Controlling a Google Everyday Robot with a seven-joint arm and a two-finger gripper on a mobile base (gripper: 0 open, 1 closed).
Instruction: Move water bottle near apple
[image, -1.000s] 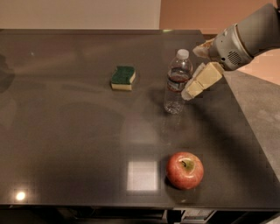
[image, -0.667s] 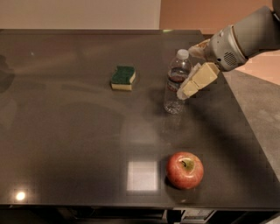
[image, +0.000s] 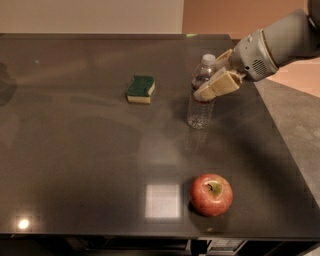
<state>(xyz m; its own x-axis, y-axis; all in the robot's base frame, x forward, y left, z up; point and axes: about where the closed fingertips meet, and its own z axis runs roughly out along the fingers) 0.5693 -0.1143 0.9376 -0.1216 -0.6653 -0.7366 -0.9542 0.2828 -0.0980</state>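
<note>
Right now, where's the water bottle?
The water bottle stands upright on the table, right of the sponge, beyond the apple, with the claw at its label.

The tan, blocky hand (image: 207, 80), up at the right, joins a white-and-grey arm (image: 280, 42).

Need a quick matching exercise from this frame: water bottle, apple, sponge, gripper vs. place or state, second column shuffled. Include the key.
Column one:
1. water bottle
2. apple
3. sponge
4. gripper

Column two:
A. red, nearest the camera
B. green on top, lying flat to the left of the water bottle
C. clear, standing upright, white cap on
D. at the water bottle's upper half, reaching in from the right

Pairs: 1-C, 2-A, 3-B, 4-D
</note>
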